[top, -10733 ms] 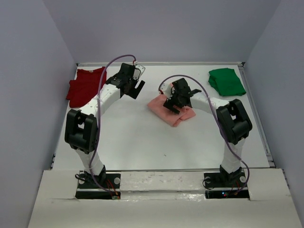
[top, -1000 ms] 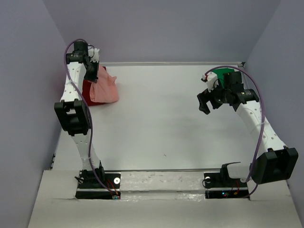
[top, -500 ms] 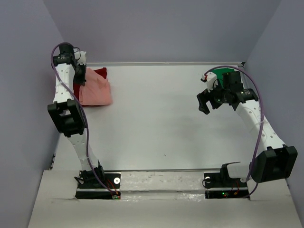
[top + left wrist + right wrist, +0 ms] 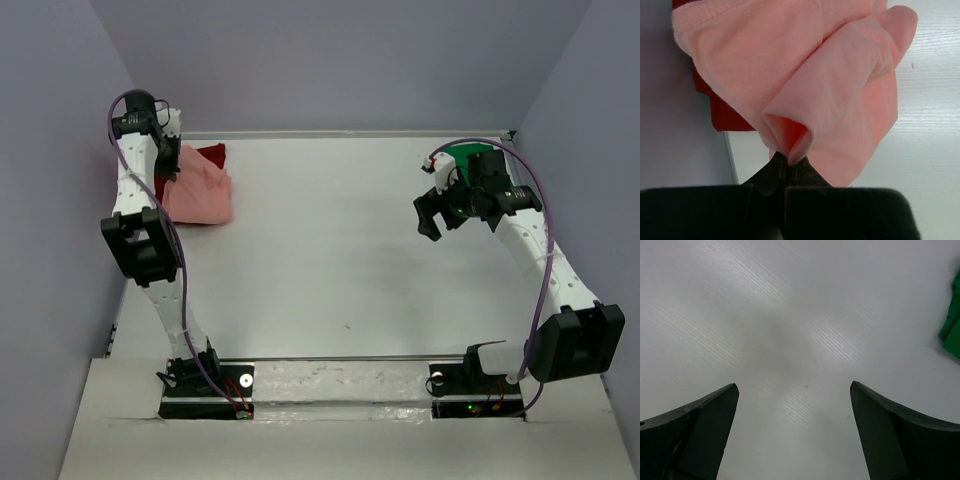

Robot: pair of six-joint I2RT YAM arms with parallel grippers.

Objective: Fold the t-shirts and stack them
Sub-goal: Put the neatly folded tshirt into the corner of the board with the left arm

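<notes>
Three shirts in play, and we count one of each colour: one salmon-pink shirt [image 4: 203, 195], one dark red shirt [image 4: 211, 153], one bright green shirt [image 4: 462, 154]. Two arms are working, with two tools.

At the far left corner of the tabletop [image 4: 340, 260], the left tool [image 4: 786, 167] is pinched tight on a gathered fold of the salmon-pink shirt. In the left wrist view we see its dark tips pressed together, with the cloth bunching out from between them. The pink fabric spreads away from that pinch in loose, rounded folds and covers most of the dark red shirt. The red one shows only as a strip along the pink shirt's edge beside the wall [image 4: 90, 200], and from above as a corner poking out on the far side. How much of the pink shirt rests on the red one, we cannot tell.

Across the tabletop, the right tool [image 4: 432, 212] hangs wide open over bare white surface and holds nothing. Its two dark fingers [image 4: 700, 425] stand far apart in the right wrist view.

The bright green shirt lies at the far right corner, partly hidden from above by the right arm [image 4: 540, 260]. Only its edge peeks in at the right border of the right wrist view, clear of the fingers and well apart from the other two shirts.
</notes>
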